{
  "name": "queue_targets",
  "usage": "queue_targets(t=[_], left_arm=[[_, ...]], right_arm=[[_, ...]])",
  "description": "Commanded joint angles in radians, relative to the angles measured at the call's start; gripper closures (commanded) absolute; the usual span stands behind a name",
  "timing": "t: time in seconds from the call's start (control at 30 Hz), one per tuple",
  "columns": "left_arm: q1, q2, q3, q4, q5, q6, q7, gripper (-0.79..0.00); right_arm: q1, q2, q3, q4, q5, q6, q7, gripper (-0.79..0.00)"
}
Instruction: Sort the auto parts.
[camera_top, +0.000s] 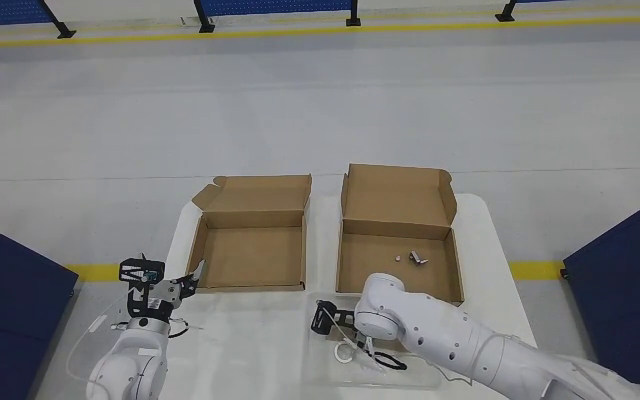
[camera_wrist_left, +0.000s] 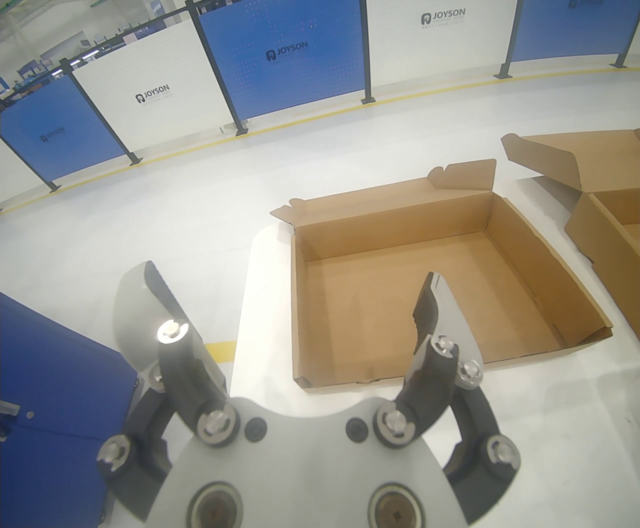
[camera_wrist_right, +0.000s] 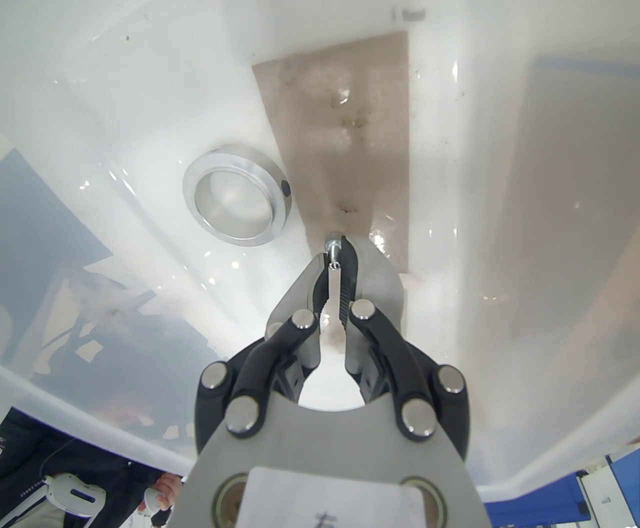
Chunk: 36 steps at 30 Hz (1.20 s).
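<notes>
My right gripper (camera_wrist_right: 336, 256) is shut on a small threaded screw (camera_wrist_right: 333, 248), low inside a clear plastic bin (camera_wrist_right: 75, 115). A silver metal ring (camera_wrist_right: 235, 201) lies on the bin floor close beside the fingertips. From above, this gripper (camera_top: 323, 318) is at the bin's left end, near a white ring (camera_top: 345, 352). My left gripper (camera_wrist_left: 290, 277) hangs open and holds nothing, just short of the near left corner of the empty left cardboard box (camera_wrist_left: 550, 280); the top view places it (camera_top: 192, 277) at the table's left edge.
The right cardboard box (camera_top: 345, 265) holds a small metal part (camera_top: 417, 258) and a pinkish bit (camera_top: 399, 257). Both boxes have their lids folded back. The white table (camera_top: 250, 330) has free room in front of the left box.
</notes>
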<state>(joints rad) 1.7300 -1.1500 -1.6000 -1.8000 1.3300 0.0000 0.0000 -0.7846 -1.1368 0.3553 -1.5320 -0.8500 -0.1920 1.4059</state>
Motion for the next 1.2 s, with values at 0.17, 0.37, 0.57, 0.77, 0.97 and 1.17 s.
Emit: queue_targets(t=[0.17,0.37,0.57,0.77,0.97,1.17], left_arm=[[0.000,0.000,0.000,0.000,0.000,0.000,0.000,-0.785],[0.000,0.000,0.000,0.000,0.000,0.000,0.000,-0.785],[0.000,0.000,0.000,0.000,0.000,0.000,0.000,-0.785],[0.000,0.000,0.000,0.000,0.000,0.000,0.000,-0.785],[0.000,0.000,0.000,0.000,0.000,0.000,0.000,-0.785],[0.000,0.000,0.000,0.000,0.000,0.000,0.000,-0.785]], right_arm=[[-0.001,0.007,0.042,-0.034,0.023,0.006,0.036,0.000],[-0.013,0.027,0.091,-0.088,0.043,0.007,0.072,0.000],[-0.013,0.027,0.091,-0.088,0.043,0.007,0.072,0.000],[-0.013,0.027,0.091,-0.088,0.043,0.007,0.072,0.000],[-0.034,0.051,0.173,-0.080,0.121,-0.024,0.029,0.000],[-0.101,0.110,0.335,-0.131,0.263,-0.088,0.032,0.000]])
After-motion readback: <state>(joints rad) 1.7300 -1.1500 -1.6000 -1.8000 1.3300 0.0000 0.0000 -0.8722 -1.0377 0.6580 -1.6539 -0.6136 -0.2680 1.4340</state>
